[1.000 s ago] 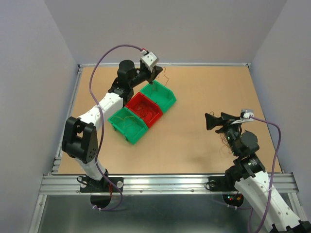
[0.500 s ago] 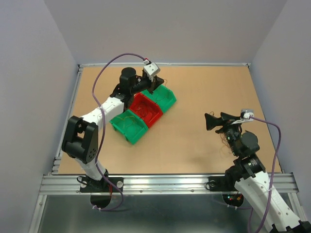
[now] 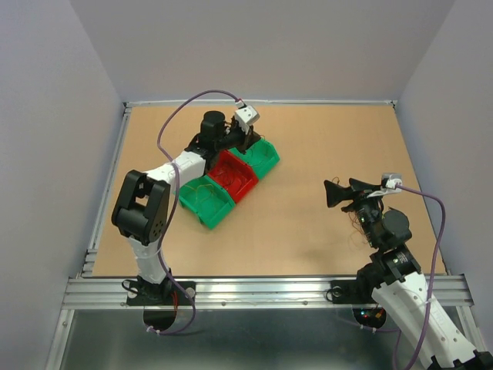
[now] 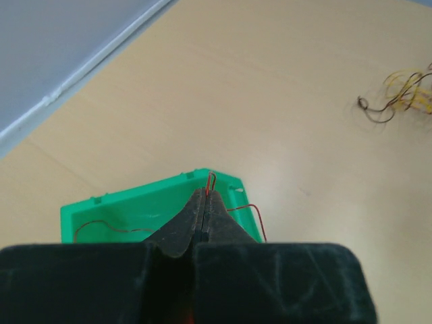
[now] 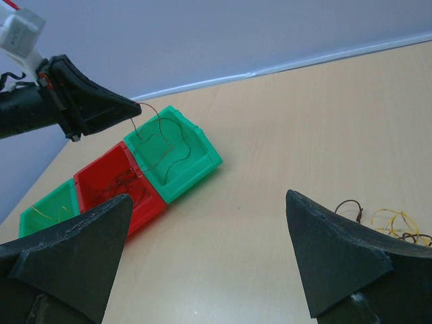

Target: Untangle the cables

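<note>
- Since a second ago, the left arm's elbow has swung in toward the bins and the left gripper [image 4: 206, 194] has come lower over the far green bin [image 5: 196, 174]; the right arm has not shifted.
- That left gripper is clenched on one thin reddish wire [image 4: 244, 206], pinched right at the tips. The strand curls down from there into the far green bin, though one loop seems to lean past the bin's corner.
- Step in hand, as I judge it: dropping this separated strand into that bin. To do it well, lower until most of the wire rests on the bin floor. Then part the jaws fully and lift straight up, so the springy strand neither hops the wall nor clings to a finger.
- Just left and nearer sits the red bin [image 5: 150, 208] with a few dark strands, then the near green bin [image 3: 218, 214] with a yellow one.
- At the right of the bench [image 3: 308, 139], the right gripper [image 5: 209, 197] stands released, jaws wide, holding nothing.
- Just by it lie the remaining cables [image 5: 388, 221], a small yellow-and-brown clump, well apart from the bins.
</note>
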Available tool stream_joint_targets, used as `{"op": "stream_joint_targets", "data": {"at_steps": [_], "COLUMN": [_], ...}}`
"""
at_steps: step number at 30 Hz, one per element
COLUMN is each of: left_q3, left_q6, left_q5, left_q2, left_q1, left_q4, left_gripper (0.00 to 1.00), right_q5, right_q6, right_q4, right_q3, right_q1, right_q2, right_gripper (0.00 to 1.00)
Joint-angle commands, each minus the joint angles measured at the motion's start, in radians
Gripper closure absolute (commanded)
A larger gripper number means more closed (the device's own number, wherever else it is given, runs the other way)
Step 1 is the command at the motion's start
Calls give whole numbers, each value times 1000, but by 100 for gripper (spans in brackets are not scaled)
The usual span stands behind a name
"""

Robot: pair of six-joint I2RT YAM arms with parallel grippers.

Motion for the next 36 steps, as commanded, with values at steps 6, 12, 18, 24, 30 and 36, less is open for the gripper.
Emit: {"op": "stream_joint_targets", "data": {"at_steps": [6,12,18,24,30,36], "left_q3": [60,127,282,288,255,169], "left_q6": [215,372,452,440,410,377], "left_q5": [-281,-364,-572,-536,-510,-443], "left_q2": [42,119,252,274,210,85], "left_q1": [15,-58,-141,-135,-132,-126], "left_q4": [-97,-240,-452,-467,-461,-386], "left_gripper": [100,100,99,86,68,53], "right_q5": [-22,-28,-34,-5,-6,9], "right_q6": [-10,-7,-9,11,11,30], "right_q4": [46,46,46,17,11,0], "right_q3": [7,12,15,41,56,56], "right_q1": [-2,-3,-3,-3,-3,-3], "right_q2": [-9,8,23,83,138,137], "right_gripper": [0,0,0,0,0,0]}}
